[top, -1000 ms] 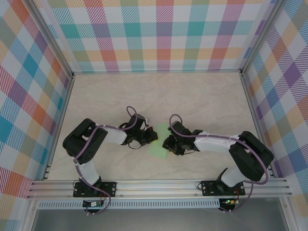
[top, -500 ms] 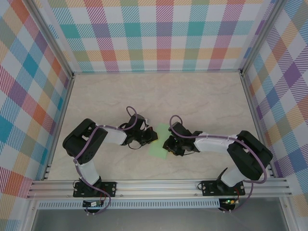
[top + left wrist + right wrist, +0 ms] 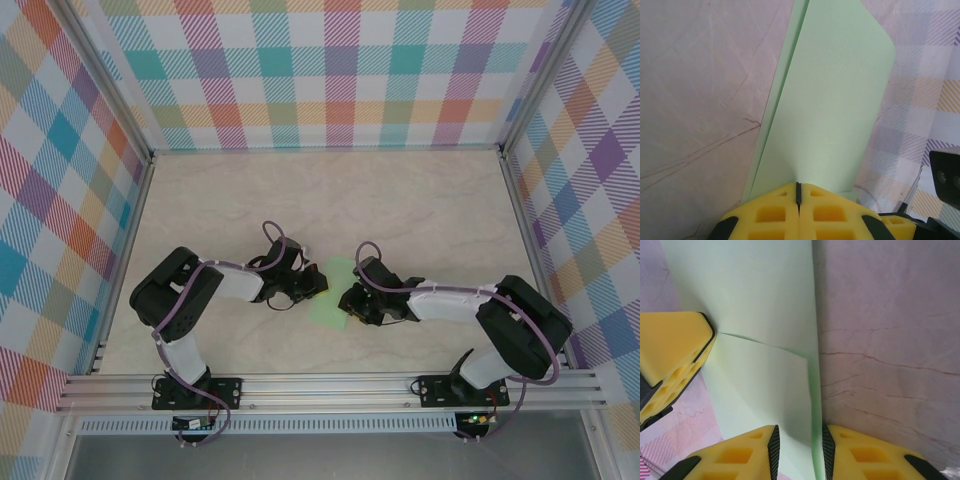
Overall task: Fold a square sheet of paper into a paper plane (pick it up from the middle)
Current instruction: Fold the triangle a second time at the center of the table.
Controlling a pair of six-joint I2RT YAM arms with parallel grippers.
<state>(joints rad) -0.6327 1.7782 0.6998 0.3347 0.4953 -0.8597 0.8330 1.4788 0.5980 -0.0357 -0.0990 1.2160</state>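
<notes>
I work with two grippers and one sheet. Nearest, my right gripper [image 3: 800,442] stands partly open. Its two yellow latticed fingers [image 3: 735,452] are apart, and the folded edge of the square sheet of paper [image 3: 755,300] runs up through the gap. My left gripper [image 3: 798,187] is clamped tight on the paper's other side. The thin, smooth mint sheet lies doubled in two layers on the veined, marble-look table [image 3: 400,200] between my grippers. Checked walls [image 3: 340,70] stand beyond.
</notes>
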